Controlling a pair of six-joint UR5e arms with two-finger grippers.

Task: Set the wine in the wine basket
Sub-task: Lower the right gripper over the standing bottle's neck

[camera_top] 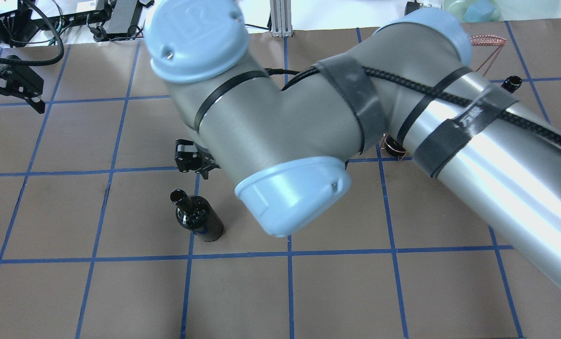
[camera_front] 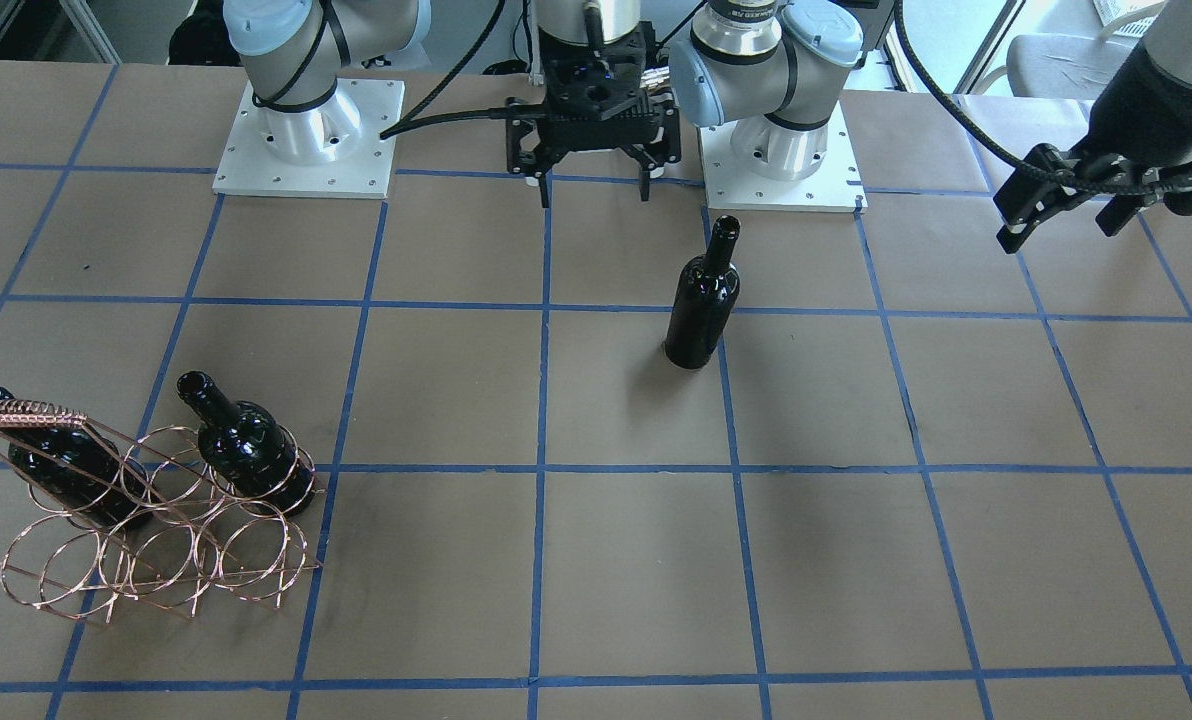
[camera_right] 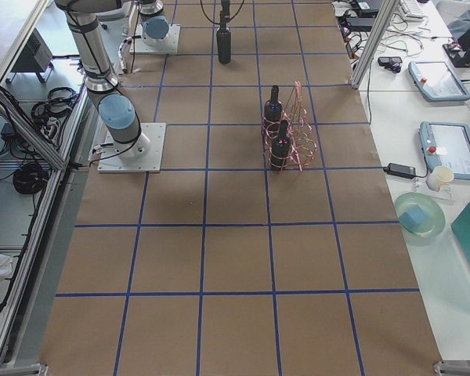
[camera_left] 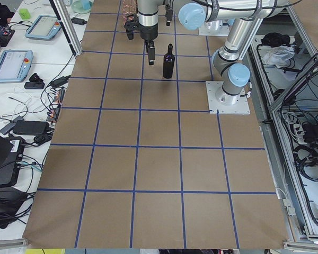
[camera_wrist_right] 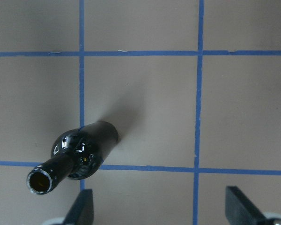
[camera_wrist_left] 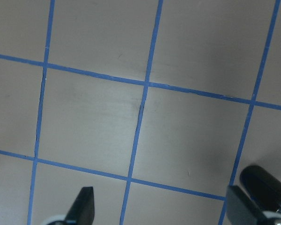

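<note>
Lower left of the front view, we see the wine basket (camera_front: 161,555) with other bottles (camera_front: 246,450) in its end rings and the middle seemingly free. Mid-frame the wine (camera_front: 701,300) stands upright and alone, so we judge the pick not begun. Top centre the right gripper (camera_front: 596,185) hangs near it, fingers spread and empty, and the left gripper (camera_front: 1061,205) at upper right is likewise spread. The next move calls for centring on the neck. The bottles have no labels, and the print on the arm strap (camera_top: 473,115) is unreadable.

wine basket (camera_top: 487,41) mostly hidden behind right arm (camera_top: 473,155) in overhead view; only handle top shows.
</note>
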